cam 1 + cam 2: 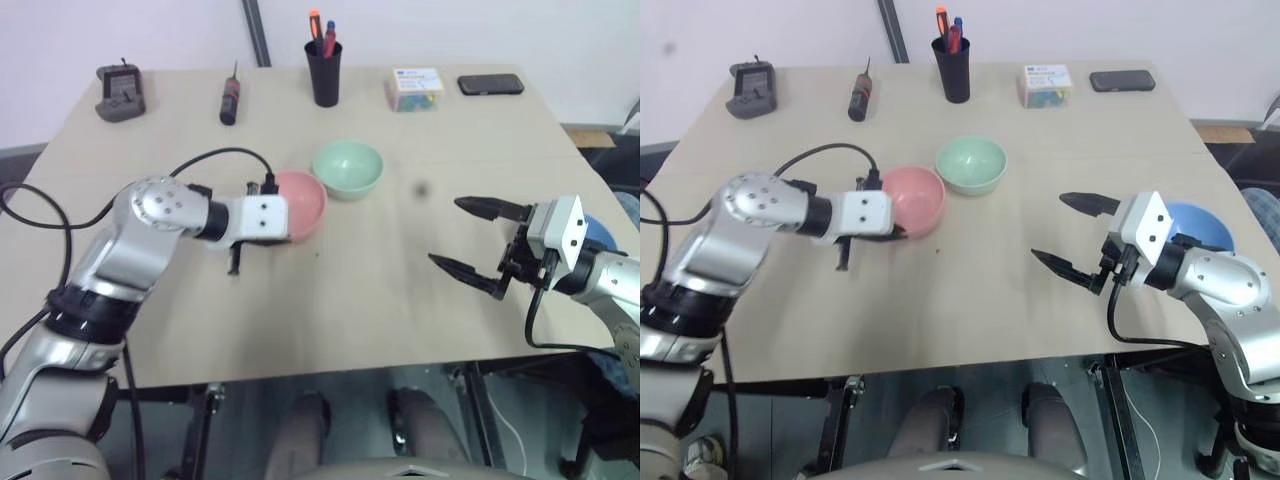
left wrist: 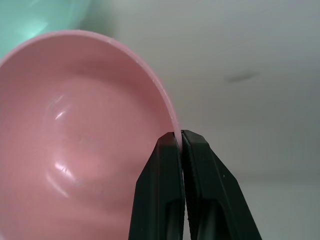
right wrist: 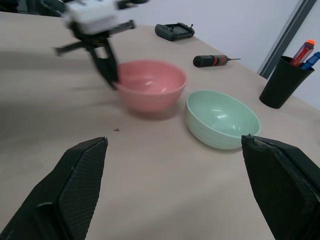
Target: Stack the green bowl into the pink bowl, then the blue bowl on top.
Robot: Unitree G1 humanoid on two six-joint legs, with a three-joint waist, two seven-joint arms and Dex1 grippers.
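The pink bowl (image 1: 303, 203) sits mid-table, tipped a little toward my left arm. My left gripper (image 2: 179, 136) is shut on its near rim, one finger inside and one outside. Just beyond it and to the right, the green bowl (image 1: 347, 167) stands upright and nearly touches the pink one. Near the table's right edge lies the blue bowl (image 1: 1200, 228), partly hidden behind my right hand. My right gripper (image 1: 446, 232) hovers level over the table's right side, open and empty, pointing toward the two bowls.
Along the far edge stand a grey device (image 1: 121, 93), a screwdriver (image 1: 229, 100), a black pen cup (image 1: 324, 72), a small box of coloured bits (image 1: 415, 88) and a black phone (image 1: 490, 85). Bare tabletop (image 1: 370, 290) lies between my arms.
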